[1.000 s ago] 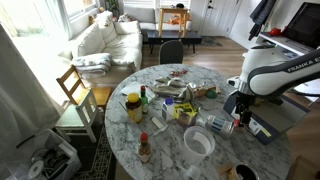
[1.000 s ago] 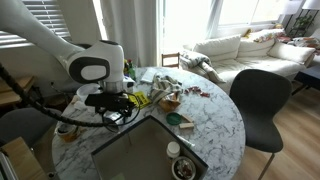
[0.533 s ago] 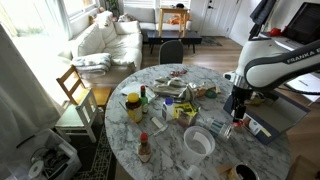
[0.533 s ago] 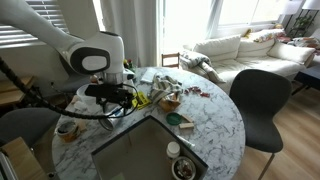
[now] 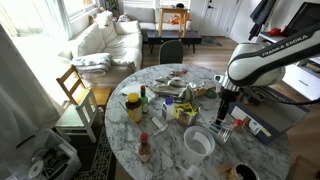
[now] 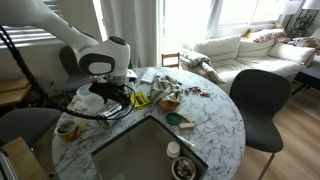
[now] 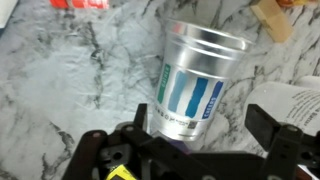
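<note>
Straddling a blue-striped cup [image 7: 195,75], the gripper [image 7: 200,135] sits beside a paper sheet [image 7: 295,105].

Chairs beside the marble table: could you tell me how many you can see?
5: a wooden chair and a white one at the table's window side, a dark chair at its far side, two more at its near side; more may be hidden.

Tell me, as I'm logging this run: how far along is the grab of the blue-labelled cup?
Done: the tool is lined up, with the blue-labelled cup between its open fingers in the wrist view. In hand: the approach, low over the marble table; nothing is gripped yet. Left, as it seems: closing on the cup and lifting it.
</note>
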